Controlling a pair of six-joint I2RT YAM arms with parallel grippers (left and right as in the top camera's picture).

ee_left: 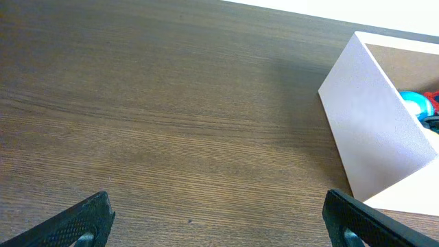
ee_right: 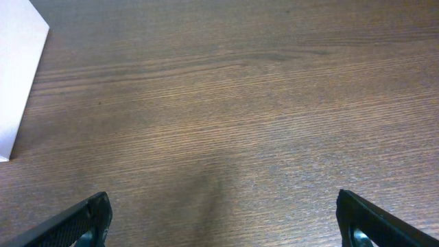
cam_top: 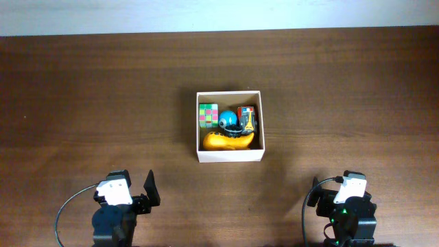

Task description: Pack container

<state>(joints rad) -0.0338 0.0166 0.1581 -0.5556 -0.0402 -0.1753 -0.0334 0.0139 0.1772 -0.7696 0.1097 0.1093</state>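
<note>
Now: container (cam_top: 228, 156) sits mid-table (cam_top: 82, 89), upright, top open. Inside: multicolour puzzle cube (cam_top: 208, 115) at left, blue round toy (cam_top: 228, 119) in middle, red-black toy (cam_top: 247, 118) at right, yellow toy (cam_top: 230, 140) along front wall, all packed close. Left gripper (ee_left: 216, 223) front-left of container, jaws spread wide, nothing between. Right gripper (ee_right: 223, 223) front-right, well apart from container, jaws equally wide, empty.

Dark wood-grain table (cam_top: 103, 89); pale strip (cam_top: 206, 15) along far edge.
</note>
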